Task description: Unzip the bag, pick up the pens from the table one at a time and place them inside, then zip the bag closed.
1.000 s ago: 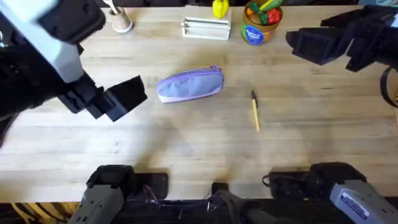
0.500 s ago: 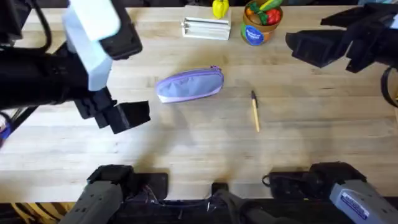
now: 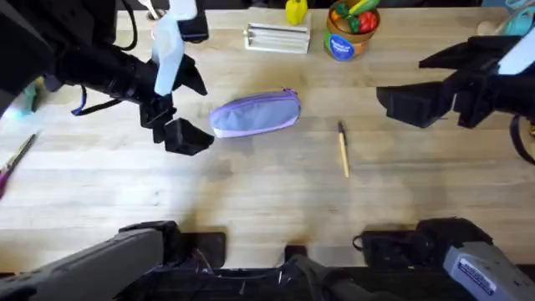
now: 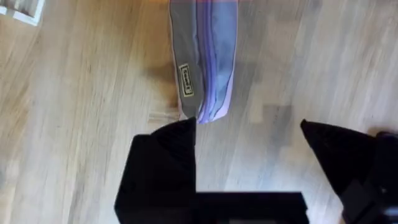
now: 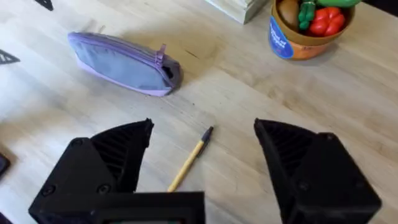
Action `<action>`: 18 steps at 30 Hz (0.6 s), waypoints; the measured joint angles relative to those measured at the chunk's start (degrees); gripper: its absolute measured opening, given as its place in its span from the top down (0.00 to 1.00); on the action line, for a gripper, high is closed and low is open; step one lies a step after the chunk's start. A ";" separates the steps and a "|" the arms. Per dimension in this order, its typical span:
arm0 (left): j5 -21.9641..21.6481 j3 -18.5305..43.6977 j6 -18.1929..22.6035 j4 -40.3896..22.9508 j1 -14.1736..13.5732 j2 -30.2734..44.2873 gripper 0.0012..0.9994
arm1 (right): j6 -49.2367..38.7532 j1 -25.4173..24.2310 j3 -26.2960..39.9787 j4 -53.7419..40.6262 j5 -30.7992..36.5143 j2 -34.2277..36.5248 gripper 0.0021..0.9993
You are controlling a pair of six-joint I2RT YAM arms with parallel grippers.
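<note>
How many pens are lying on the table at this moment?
1 clear pen: tan body, black tip, lying on the table to the right of the bag, apart from it. A thin reddish object at the far left edge may be another; I cannot tell.

The bag (image 4: 205, 59) is cut off by the left wrist view's edge, its far end unseen.
</note>
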 joint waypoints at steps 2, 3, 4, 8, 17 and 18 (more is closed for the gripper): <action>1.81 0.00 2.00 0.00 1.99 2.06 0.01 | -1.67 0.00 0.00 -0.35 0.00 0.00 0.00; 2.63 0.00 2.95 0.00 2.95 3.03 0.01 | -2.28 0.00 0.00 -0.35 0.00 0.00 0.00; 3.39 0.00 3.88 0.00 3.92 4.04 0.01 | -2.71 0.00 0.00 -0.35 0.00 0.00 0.00; 5.89 0.00 7.45 0.83 6.87 7.69 0.01 | -3.86 0.00 0.00 -0.35 0.00 0.00 0.00; 14.85 0.00 10.21 6.67 7.97 15.05 0.01 | -4.28 0.00 0.00 -0.35 0.00 0.00 0.00; 15.91 0.00 10.30 6.73 7.93 15.98 0.01 | -4.29 0.00 0.00 -0.35 0.00 0.00 0.00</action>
